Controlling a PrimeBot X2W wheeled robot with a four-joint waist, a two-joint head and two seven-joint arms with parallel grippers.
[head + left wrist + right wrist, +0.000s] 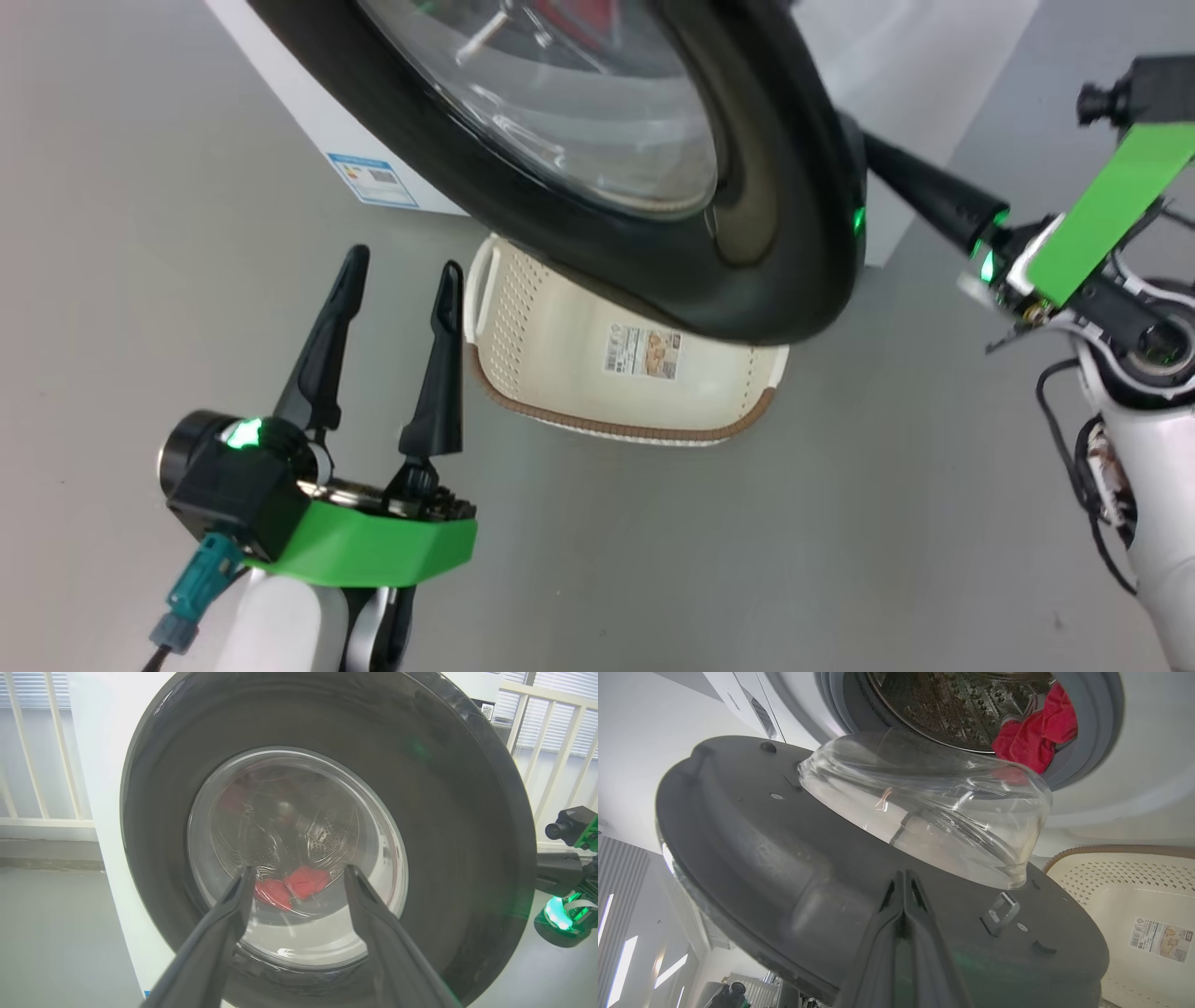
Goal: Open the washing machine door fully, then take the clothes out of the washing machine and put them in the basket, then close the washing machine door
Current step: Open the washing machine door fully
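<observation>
The washing machine door [775, 187], with a black rim and a clear bowl, stands partly open from the white washing machine [308, 121]. My right gripper [882, 159] is shut, and its tips reach behind the door's right edge. In the right wrist view these joined tips [903, 877] rest on the door's grey inner face [784, 858]. Red clothes [1031, 737] lie in the steel drum. They also show through the glass [299, 884]. My left gripper [403, 263] is open and holds nothing, facing the door's outside [299, 872]. The cream basket [579, 355] sits on the floor under the door.
Grey floor spreads around the machine and basket. A blue label [373, 179] marks the machine's lower front. White railings [537, 728] and blinds stand behind the machine. The right arm's white forearm [1158, 485] fills the right edge.
</observation>
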